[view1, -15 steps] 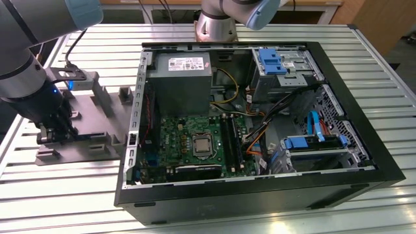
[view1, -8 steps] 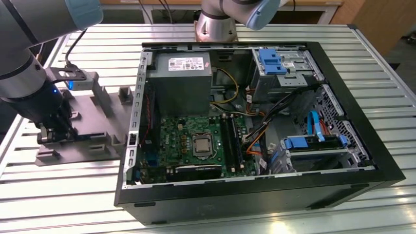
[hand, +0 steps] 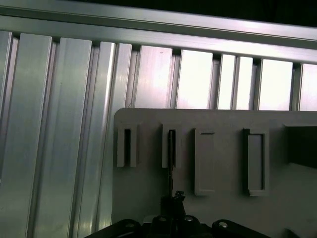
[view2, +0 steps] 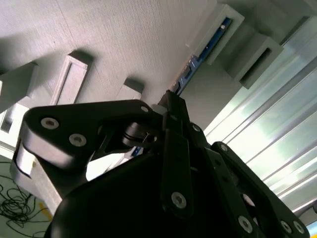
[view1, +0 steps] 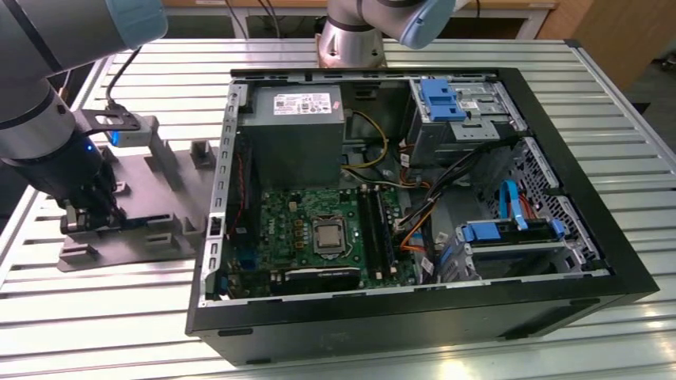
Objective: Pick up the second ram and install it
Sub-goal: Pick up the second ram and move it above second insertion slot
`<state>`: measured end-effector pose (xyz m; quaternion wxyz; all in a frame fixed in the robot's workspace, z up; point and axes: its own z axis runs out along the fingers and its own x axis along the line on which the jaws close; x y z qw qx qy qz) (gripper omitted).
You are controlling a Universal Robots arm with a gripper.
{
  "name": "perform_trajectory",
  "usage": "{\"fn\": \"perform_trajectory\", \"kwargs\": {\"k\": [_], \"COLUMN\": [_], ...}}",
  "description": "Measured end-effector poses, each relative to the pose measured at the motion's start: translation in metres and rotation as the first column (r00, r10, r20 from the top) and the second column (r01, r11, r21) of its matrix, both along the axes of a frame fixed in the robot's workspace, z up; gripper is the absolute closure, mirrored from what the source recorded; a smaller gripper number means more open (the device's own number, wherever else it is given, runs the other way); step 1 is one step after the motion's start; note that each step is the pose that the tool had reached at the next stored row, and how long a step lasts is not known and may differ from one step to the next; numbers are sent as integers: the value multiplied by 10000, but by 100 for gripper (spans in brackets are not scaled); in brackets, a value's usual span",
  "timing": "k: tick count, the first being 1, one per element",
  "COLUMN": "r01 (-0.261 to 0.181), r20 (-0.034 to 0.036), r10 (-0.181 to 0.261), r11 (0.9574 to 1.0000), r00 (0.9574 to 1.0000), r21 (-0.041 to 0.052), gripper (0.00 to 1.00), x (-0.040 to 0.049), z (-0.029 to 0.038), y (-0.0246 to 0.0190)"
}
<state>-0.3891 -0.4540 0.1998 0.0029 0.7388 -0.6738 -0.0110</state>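
**Operator:** Where is the ram?

**Technician:** The ram (view2: 207, 47) stands on edge in the tray (view1: 158, 237), seated between slotted raised blocks. The tray lies on the worktop (view1: 106, 317) at the exterior view's left, beside the open case (view1: 423, 321).

**Operator:** State of the end effector?

**Technician:** The end effector (view2: 171, 101) is down on the tray, at about the middle of the ram. Its fingers (view2: 176, 148) are drawn narrow. In the second wrist view they appear to pinch the ram's upper edge. The linkage hides the contact itself, so treat the grip as probable, not confirmed.

**Operator:** Is the ram out of the tray?

**Technician:** No. In the first wrist view the ram (hand: 171, 148) sits in its block slot, in line with the fingertips.

**Operator:** How is this grasp done well?

**Technician:** Observe four points.
1. Set the pads flat on both faces of the ram, never on a corner.
2. Keep the finger line parallel to the block slots. A skewed hold is likely to bind the ram against the blocks.
3. The hold looks near the middle. Expect little droop or tilt, and draw straight out of the slot without twist.
4. Apply moderate force only, because the part is thin and carries chips on its faces.

**Operator:** Where is the install site?

**Technician:** The slots (view1: 376, 226) lie inside the case, well apart from the tray.
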Motion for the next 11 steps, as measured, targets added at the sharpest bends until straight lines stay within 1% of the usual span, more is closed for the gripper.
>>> {"fn": "perform_trajectory", "kwargs": {"k": [1, 2, 4, 7, 11], "r01": [1, 100, 459, 950, 1000], "r20": [0, 1, 0, 1, 0], "r10": [-1, -100, -459, -950, -1000], "r11": [10000, 10000, 9989, 9955, 9950], "r00": [10000, 10000, 9989, 9955, 9950], "r21": [0, 0, 0, 0, 0], "gripper": [89, 89, 89, 89, 89], "x": [0, 0, 0, 0, -1], "z": [0, 0, -1, -1, -1], "y": [0, 0, 0, 0, 0]}}
